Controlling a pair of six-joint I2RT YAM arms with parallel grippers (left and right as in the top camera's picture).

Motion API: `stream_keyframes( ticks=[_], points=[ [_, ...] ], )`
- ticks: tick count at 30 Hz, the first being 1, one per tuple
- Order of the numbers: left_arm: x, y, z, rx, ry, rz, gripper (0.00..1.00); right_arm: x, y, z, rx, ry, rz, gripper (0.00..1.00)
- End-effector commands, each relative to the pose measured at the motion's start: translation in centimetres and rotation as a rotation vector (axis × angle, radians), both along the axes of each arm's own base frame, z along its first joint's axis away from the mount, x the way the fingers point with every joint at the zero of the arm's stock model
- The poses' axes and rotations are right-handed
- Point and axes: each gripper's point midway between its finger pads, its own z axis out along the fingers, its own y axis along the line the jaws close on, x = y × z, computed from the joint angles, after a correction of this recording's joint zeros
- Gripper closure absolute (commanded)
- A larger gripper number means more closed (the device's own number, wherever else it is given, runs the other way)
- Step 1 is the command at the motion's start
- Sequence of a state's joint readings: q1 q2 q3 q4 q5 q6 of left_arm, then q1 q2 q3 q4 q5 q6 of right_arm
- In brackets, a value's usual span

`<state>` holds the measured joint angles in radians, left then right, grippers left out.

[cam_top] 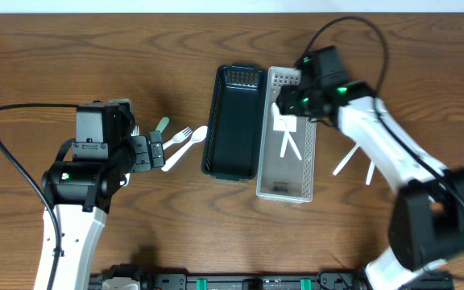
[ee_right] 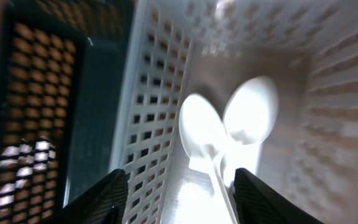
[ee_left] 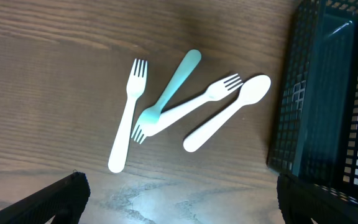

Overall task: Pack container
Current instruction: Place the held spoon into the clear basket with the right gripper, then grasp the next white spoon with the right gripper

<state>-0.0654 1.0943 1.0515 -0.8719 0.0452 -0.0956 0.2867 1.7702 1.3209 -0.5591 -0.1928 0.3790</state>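
A dark basket (cam_top: 234, 121) and a white perforated basket (cam_top: 287, 173) stand side by side mid-table. My left gripper (cam_top: 147, 151) is open and empty, just left of loose cutlery. In the left wrist view that cutlery is a white fork (ee_left: 127, 118), a teal utensil (ee_left: 173, 84), a second white fork (ee_left: 191, 104) and a white spoon (ee_left: 229, 115). The open left fingers (ee_left: 179, 205) frame it from below. My right gripper (cam_top: 284, 105) is open over the white basket's far end. Two white spoons (ee_right: 204, 134) (ee_right: 250, 118) lie in that basket between my right fingers (ee_right: 179, 199).
Two more white utensils (cam_top: 345, 159) (cam_top: 369, 171) lie on the wood to the right of the white basket, under the right arm. The dark basket's mesh wall (ee_left: 297, 106) stands just right of the left-hand cutlery. A black cable loops left of the left arm.
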Motion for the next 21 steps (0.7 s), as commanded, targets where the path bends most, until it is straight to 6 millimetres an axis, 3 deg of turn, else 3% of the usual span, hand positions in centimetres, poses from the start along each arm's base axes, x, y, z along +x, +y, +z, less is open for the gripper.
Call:
stream_keyframes(
  ticks=[1,3,5,7,9,12,16,21],
  points=[
    [0.3,0.4,0.6,0.018,-0.013,-0.001,0.02,1.4,-6.1,7.5,-0.036,-0.186,-0.126,0.40],
    [0.3,0.4,0.6,0.018,-0.013,-0.001,0.02,1.0,-10.8,8.8,-0.087,-0.199,-0.243,0.40],
    [0.3,0.4,0.6,0.018,-0.013,-0.001,0.02,0.1,-14.8,8.5,-0.137,-0.160,-0.342,0.42],
    [0.3,0.4,0.6,0.018,-0.013,-0.001,0.02,-1.4,-18.4,6.8,-0.181,-0.070,-0.425,0.44],
    [0.3,0.4,0.6,0.018,-0.013,-0.001,0.02,-2.9,-20.4,4.5,-0.198,0.033,-0.473,0.48],
    [0.3,0.4,0.6,0.018,-0.013,-0.001,0.02,-5.2,-21.6,0.3,-0.184,0.211,-0.557,0.52],
    [0.3,0.4,0.6,0.018,-0.013,-0.001,0.02,-7.1,-20.7,-5.0,-0.159,0.401,-0.605,0.55],
    [0.3,0.4,0.6,0.018,-0.013,-0.001,0.02,-7.4,-19.2,-8.7,-0.157,0.493,-0.580,0.57]
  ],
)
